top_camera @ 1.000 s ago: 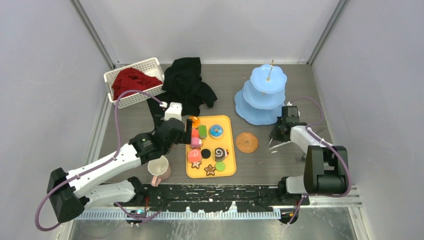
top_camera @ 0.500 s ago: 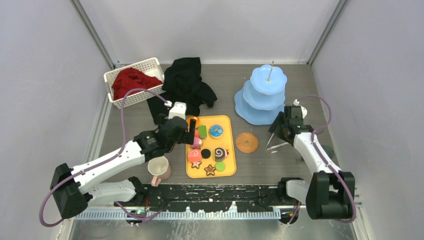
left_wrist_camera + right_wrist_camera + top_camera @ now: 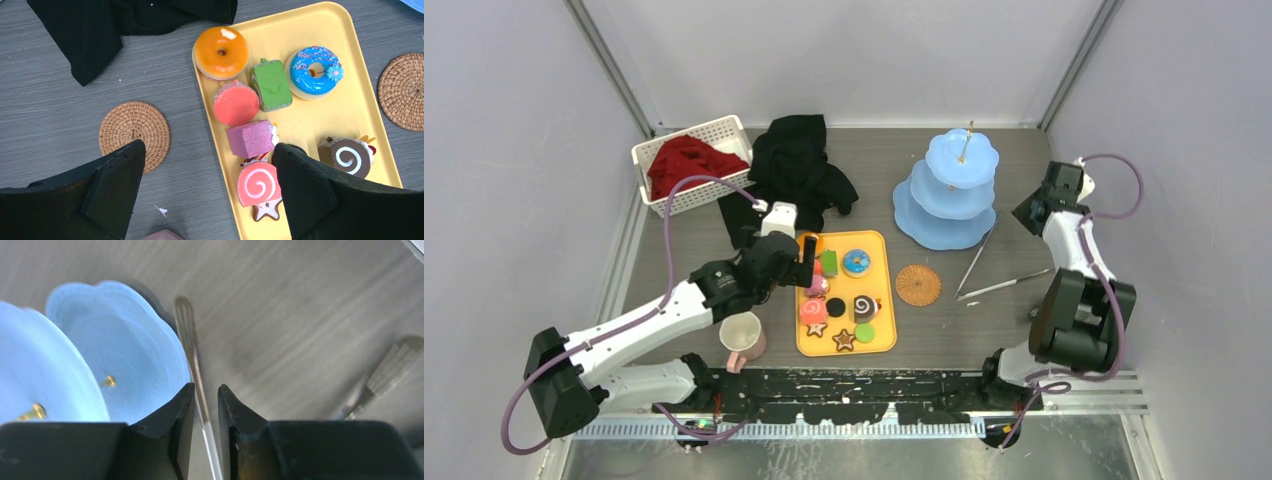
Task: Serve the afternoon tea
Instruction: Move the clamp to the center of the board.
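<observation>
Left gripper (image 3: 207, 155): jaws wide apart, nothing held, over left edge of yellow tray (image 3: 350, 120).
Sweets on tray: blue donut (image 3: 314, 71), pink swirl roll (image 3: 259, 183), pink cube (image 3: 250, 138).
Right gripper (image 3: 206, 390): jaws nearly together, thin gap, nothing held, near right side of blue 3-tier stand (image 3: 949, 190).
Metal tongs (image 3: 1009, 284) lie on tabletop (image 3: 884, 160) by stand.
Cream mug (image 3: 742, 335) stands left of tray.
</observation>
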